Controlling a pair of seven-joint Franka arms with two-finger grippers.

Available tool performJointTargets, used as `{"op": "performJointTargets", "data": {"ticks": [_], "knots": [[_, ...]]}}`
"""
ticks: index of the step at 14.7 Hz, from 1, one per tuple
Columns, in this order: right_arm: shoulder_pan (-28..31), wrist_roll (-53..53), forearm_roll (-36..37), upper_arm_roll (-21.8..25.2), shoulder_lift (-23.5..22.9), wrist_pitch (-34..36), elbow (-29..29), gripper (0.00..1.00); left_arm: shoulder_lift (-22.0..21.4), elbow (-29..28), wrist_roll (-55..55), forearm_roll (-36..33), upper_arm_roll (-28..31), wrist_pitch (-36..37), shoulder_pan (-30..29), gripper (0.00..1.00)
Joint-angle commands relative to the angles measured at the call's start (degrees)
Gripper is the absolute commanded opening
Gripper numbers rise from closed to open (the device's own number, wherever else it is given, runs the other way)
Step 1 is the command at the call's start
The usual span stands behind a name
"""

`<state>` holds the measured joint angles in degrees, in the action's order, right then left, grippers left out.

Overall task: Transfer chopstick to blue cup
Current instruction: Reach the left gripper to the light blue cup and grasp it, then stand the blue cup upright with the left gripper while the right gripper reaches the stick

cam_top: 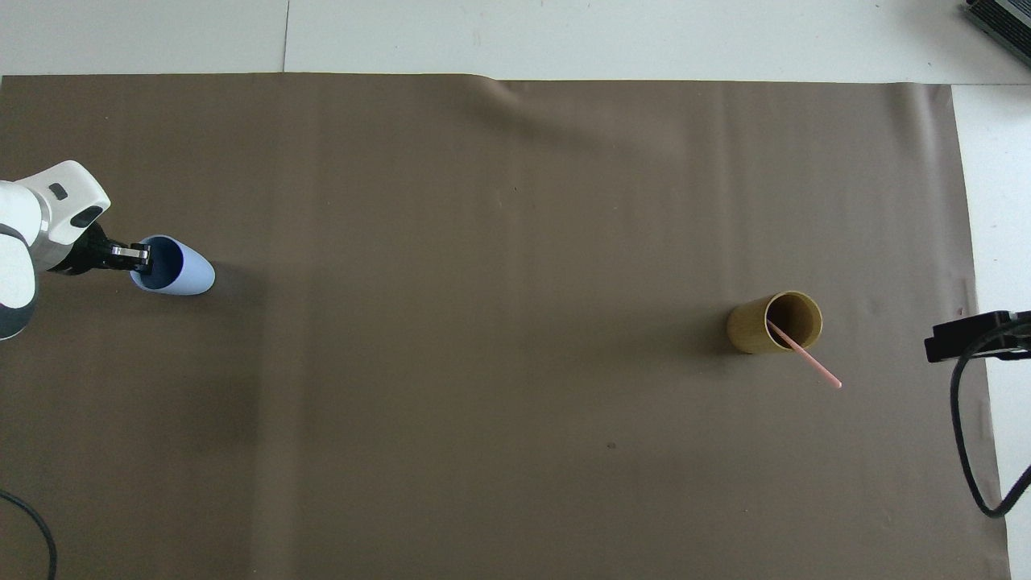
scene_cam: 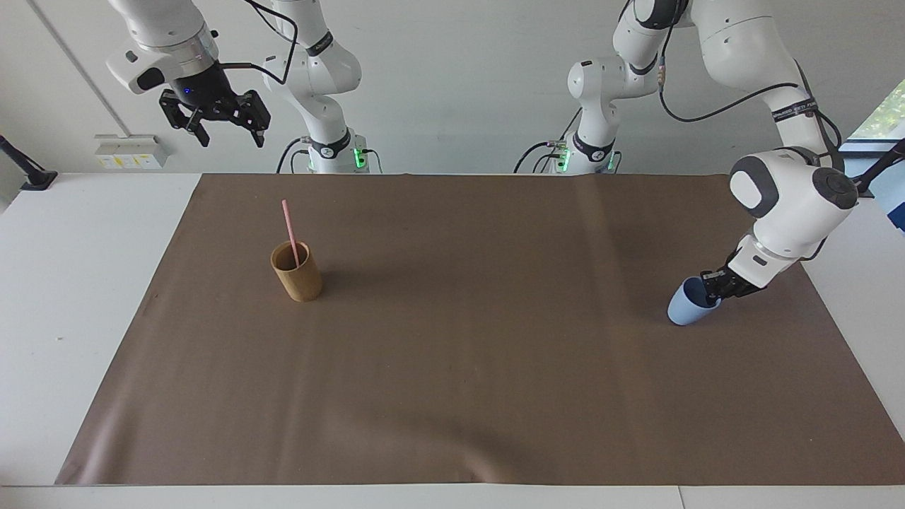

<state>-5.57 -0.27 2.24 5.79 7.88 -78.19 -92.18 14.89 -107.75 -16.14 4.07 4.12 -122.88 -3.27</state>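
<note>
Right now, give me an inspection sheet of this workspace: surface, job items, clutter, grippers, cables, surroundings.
Surface: brown mat covers the white table, with slight ripples.
Job's things: chopstick stands leaning in the tan cup, toward the right arm's end; blue cup at the left arm's end, tilted.
Clutter: nothing seen on the mat.
Grippers: left gripper low, jaws shut on the blue cup's rim. Right gripper waits high above the table's edge, jaws open, empty.
Cables: black cables run along both arms; a cable loop lies at the right arm's end.
Surroundings: white wall, window by the left arm.
</note>
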Motion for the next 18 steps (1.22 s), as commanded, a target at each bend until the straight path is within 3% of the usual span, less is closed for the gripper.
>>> {"op": "performJointTargets", "data": {"ticks": [1, 5, 11, 15, 18], "knots": [[0.6, -1.3, 0.0, -0.3, 1.6, 0.0, -2.0, 1.0, -2.0, 0.8, 1.0, 0.5, -0.2, 1.8, 0.5, 0.0], [0.6, -1.3, 0.0, -0.3, 1.7, 0.0, -2.0, 1.0, -4.2, 0.9, 5.3, 0.5, -0.3, 6.9, 5.2, 0.0], [0.7, -1.7, -0.1, -0.3, 1.7, -0.6, -3.5, 1.0, -5.7, -1.0, 21.8, 0.5, -0.5, 6.2, 19.4, 0.0], [-0.1, -1.7, -0.2, -0.3, 4.9, -12.4, -16.2, 1.0, -6.8, -2.5, 31.9, 0.5, -0.5, 4.1, 29.7, 0.0], [-0.3, -1.7, -0.2, -0.6, 4.5, -19.7, -23.7, 1.0, -6.8, -3.1, 40.4, 0.5, -0.5, 0.8, 37.0, 0.0]]}}
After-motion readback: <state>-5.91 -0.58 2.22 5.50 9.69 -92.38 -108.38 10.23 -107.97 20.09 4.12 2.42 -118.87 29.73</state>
